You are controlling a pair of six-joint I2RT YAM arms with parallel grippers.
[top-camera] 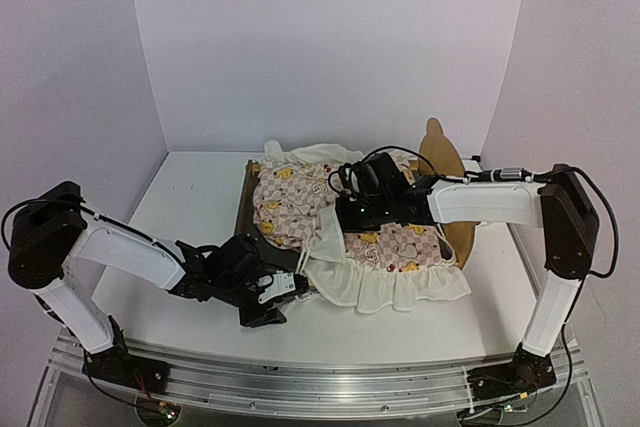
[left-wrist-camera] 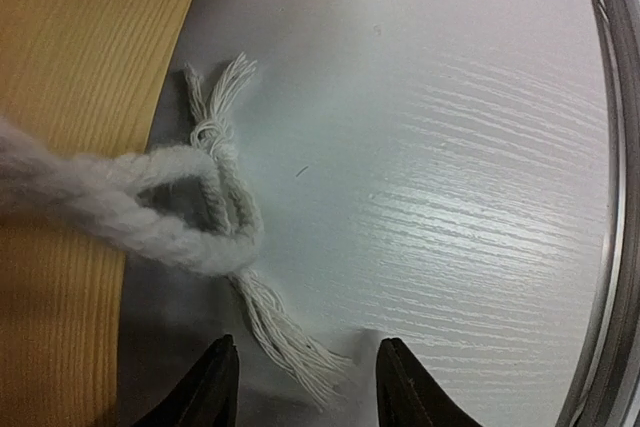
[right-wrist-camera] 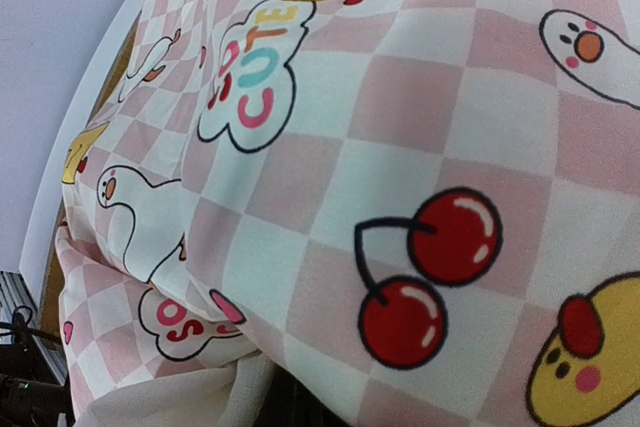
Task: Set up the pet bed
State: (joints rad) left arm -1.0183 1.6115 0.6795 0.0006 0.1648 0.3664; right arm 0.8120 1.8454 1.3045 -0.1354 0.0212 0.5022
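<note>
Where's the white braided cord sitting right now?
Left wrist view: the cord lies looped on the white table by the pet bed frame's wooden edge on the left. Its frayed end reaches between the left gripper and its open fingertips.

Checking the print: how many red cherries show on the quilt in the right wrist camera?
2, on the pink checked quilt: the upper red cherry right of centre, the lower red cherry below-left of it, on one stem. Folds may hide more.

Left arm extended low and forward; left gripper (left-wrist-camera: 305,387) jaws apart. Right arm folded inward; right gripper (top-camera: 347,217) closed.
</note>
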